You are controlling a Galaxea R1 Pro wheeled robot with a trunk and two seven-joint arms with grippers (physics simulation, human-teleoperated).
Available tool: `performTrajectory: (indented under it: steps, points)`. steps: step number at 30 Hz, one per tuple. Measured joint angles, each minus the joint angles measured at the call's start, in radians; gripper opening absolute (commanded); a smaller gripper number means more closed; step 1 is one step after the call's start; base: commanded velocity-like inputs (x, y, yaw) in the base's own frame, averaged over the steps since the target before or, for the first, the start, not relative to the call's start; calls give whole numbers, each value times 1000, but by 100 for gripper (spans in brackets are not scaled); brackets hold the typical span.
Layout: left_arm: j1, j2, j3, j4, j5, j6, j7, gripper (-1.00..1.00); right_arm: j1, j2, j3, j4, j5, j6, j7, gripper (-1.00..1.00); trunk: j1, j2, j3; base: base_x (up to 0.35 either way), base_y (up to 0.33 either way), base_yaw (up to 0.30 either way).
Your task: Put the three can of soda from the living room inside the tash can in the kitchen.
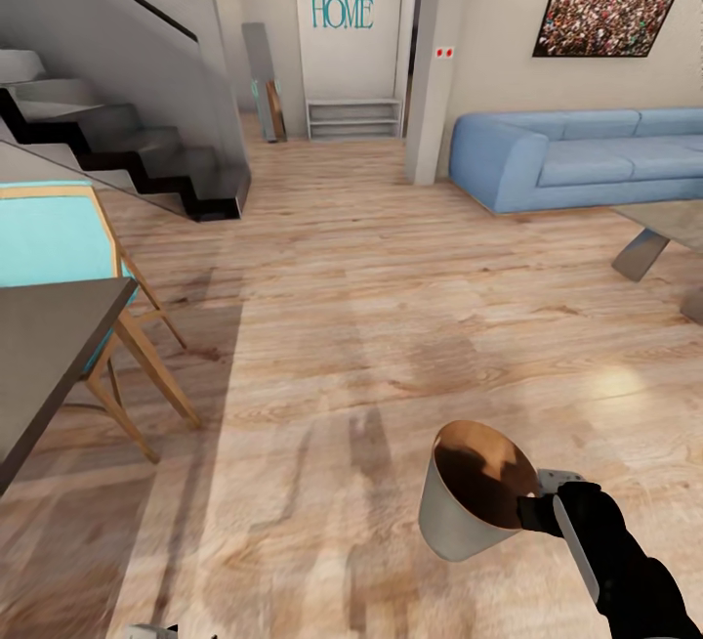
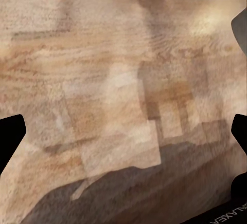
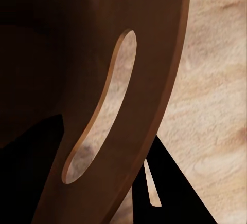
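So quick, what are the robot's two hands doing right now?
Left gripper: open, holding nothing.
Right gripper: shut on the rim of the trash can, carrying it above the wood floor.

Sofa (image 1: pixel 586 155) cut off at the right edge; table (image 1: pixel 49 346) and chair (image 1: pixel 59 238) cut at the left. Right gripper (image 1: pixel 537 510) fingertips hidden at the bin (image 1: pixel 459 522) rim. Left gripper (image 2: pixel 123 131) fingers (image 2: pixel 10 136) clipped at both edges, floor (image 2: pixel 103 70) blurred.
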Motion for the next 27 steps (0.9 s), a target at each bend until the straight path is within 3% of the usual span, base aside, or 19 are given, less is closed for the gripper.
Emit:
performTrajectory:
  steps: [27]
  points:
    - [0, 0, 0, 0, 0, 0, 0, 100, 0, 0, 0, 0, 0, 0, 0, -100, 0, 0, 44, 0, 0, 0]
